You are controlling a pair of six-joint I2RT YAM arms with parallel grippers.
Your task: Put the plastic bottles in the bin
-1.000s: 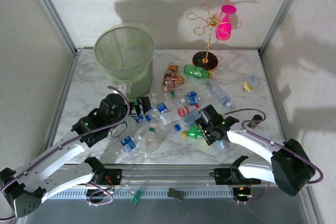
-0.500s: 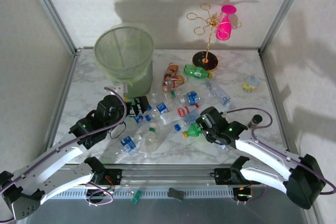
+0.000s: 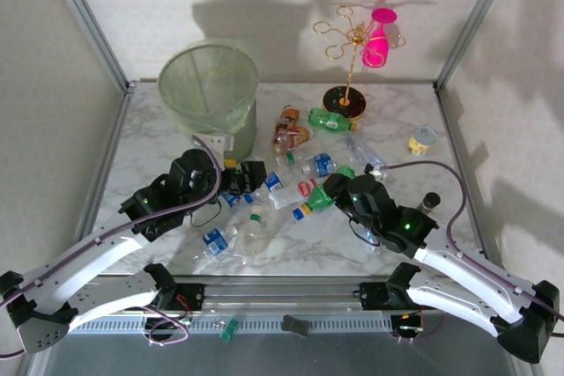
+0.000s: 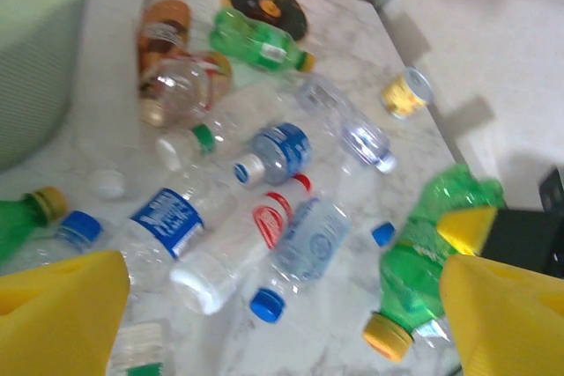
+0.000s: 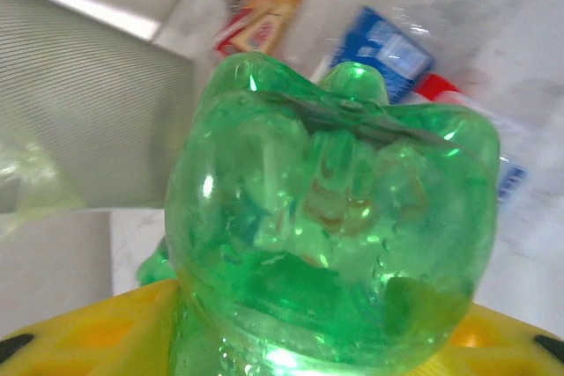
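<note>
Green bottle (image 3: 315, 201): crumpled, yellow cap end tipped down, held in the right fingers (image 5: 97, 332) near the middle of the table (image 3: 414, 103), among the loose bottles. Cannot tell whether it is clear of the marble. Bin (image 3: 208, 94) stands at the far left, well apart from the bottle, with the left arm and the scatter of bottles between them. Judgement: the step in hand is the pass to the left fingers. To do it well, lift first until the bottle clears the scatter, bring it between the open left fingers, keep the grip snug on the thin crushed wall, and let go only once the left fingers hold it. Right fingers: drawn narrow on the bottle's body near its base end, one each side. Left fingers (image 4: 62, 305): spread wide, holding nothing, raised and pointing sideways toward the green bottle, ready to take it.
</note>
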